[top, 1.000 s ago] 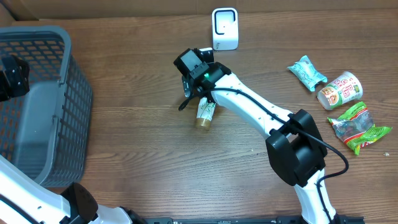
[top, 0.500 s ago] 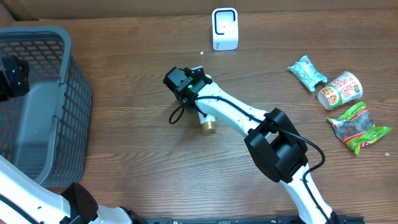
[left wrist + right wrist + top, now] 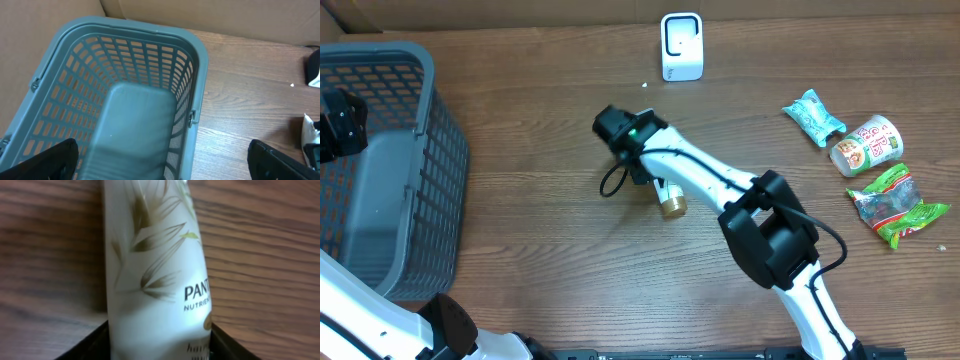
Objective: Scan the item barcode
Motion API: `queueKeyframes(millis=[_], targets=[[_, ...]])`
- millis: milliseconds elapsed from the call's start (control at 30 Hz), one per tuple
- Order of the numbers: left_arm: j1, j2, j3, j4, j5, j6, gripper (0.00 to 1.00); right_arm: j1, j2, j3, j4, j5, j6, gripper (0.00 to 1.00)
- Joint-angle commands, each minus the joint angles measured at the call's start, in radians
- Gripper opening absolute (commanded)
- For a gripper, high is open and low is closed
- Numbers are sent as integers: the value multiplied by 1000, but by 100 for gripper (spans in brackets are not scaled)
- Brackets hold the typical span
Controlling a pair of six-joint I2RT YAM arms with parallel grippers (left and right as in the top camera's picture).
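The item is a white Pantene bottle [image 3: 155, 280] with a gold cap [image 3: 671, 207], lying on the wooden table near its middle. My right gripper [image 3: 645, 177] is closing around the bottle's body: in the right wrist view the black fingers [image 3: 90, 346] are on either side of it. No barcode shows on the bottle's visible face. The white scanner [image 3: 681, 46] stands at the table's far edge, well beyond the bottle. My left gripper [image 3: 165, 162] hangs open over the grey basket [image 3: 197, 65] at the left, holding nothing.
The grey basket [image 3: 435, 75] fills the table's left side. At the right lie a teal packet [image 3: 813, 116], a printed cup [image 3: 865, 145] on its side and a green snack bag [image 3: 898, 205]. A cardboard wall runs behind the table.
My right gripper has come down and begun closing its fingers around the bottle. The bottle has swung, its cap now pointing down and to the right. The left arm has not moved.
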Motion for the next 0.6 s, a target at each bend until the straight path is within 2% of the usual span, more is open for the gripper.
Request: queueKeyframes(millis=[0,133,267,567], targets=[[-6,1,0,4,14,19,100,-59,1,56,-21,-372,-124,45],[-6,1,0,4,14,19,100,-163,1,68,-85,-655,-245,35],[-6,1,0,4,14,19,100,-247,1,68,-108,-852,-327,31],[-6,1,0,4,14,19,100,-381,2,36,-87,-1186,-475,33]])
